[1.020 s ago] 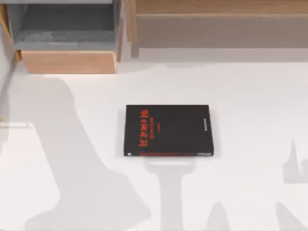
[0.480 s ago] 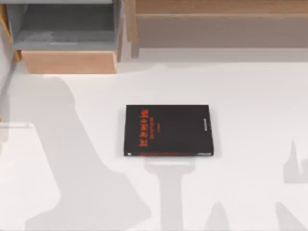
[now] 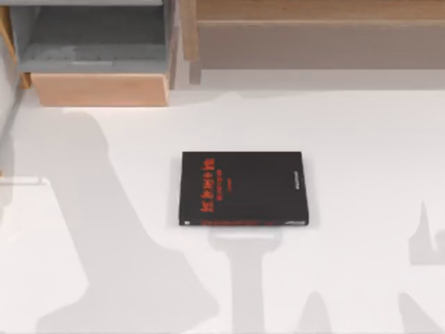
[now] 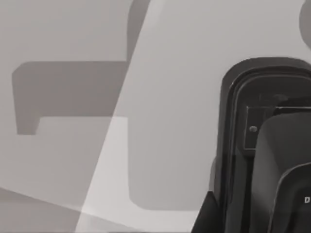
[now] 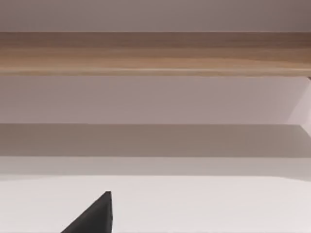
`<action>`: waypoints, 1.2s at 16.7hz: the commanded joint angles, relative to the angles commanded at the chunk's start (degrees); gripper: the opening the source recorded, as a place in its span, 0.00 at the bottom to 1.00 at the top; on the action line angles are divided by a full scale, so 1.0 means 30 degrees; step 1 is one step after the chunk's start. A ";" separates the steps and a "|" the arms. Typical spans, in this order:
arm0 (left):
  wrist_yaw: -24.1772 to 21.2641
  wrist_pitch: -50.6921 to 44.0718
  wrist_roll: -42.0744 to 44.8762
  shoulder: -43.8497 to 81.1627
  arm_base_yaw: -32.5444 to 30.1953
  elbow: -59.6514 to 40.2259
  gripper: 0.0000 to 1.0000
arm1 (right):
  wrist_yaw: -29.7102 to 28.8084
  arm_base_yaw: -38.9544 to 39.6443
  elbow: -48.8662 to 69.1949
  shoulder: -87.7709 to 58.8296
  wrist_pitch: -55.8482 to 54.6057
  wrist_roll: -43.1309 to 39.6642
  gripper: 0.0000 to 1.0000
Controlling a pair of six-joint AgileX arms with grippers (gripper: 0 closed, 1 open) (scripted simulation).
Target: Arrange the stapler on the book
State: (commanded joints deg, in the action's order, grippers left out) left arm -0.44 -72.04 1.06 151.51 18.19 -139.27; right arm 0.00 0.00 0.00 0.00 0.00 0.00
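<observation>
The book (image 3: 243, 189) lies flat near the middle of the white table. It is black and oblong, with red lettering on the cover and a red strip along its near edge. Nothing rests on its cover. The stapler is at the right of the left wrist view. A black corner of my right gripper (image 5: 95, 218) pokes into the right wrist view, above bare white table and facing a wooden rail (image 5: 155, 53). The left wrist view looks down on white table crossed by grey shadows.
An open wooden drawer unit (image 3: 97, 87) stands at the back left and a long wooden shelf (image 3: 313, 28) runs along the back. The dark rounded stapler (image 4: 267, 145) fills one side of the left wrist view. Arm shadows fall across the table's front.
</observation>
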 joint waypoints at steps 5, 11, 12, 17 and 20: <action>0.0147 -0.0397 -0.0334 -0.0884 0.0162 -0.0281 0.00 | 0.0000 0.0000 0.0000 0.0000 0.0000 0.0000 1.00; 0.0881 -0.1581 -0.2276 -0.4141 -0.0879 0.0038 0.00 | 0.0000 0.0000 0.0000 0.0000 0.0000 0.0000 1.00; 0.1013 -0.1745 -0.2714 -0.4670 -0.1341 0.0200 0.00 | 0.0000 0.0000 0.0000 0.0000 0.0000 0.0000 1.00; 0.1497 -0.2262 -0.5284 -0.6507 -0.4951 0.1503 0.00 | 0.0000 0.0000 0.0000 0.0000 0.0000 0.0000 1.00; 0.1636 -0.2207 -0.7015 -0.6971 -0.7834 0.2430 0.00 | 0.0000 0.0000 0.0000 0.0000 0.0000 0.0000 1.00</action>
State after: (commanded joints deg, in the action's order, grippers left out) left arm 4.46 -78.66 -19.98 130.59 -5.31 -131.98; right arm 0.00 0.00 0.00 0.00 0.00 0.00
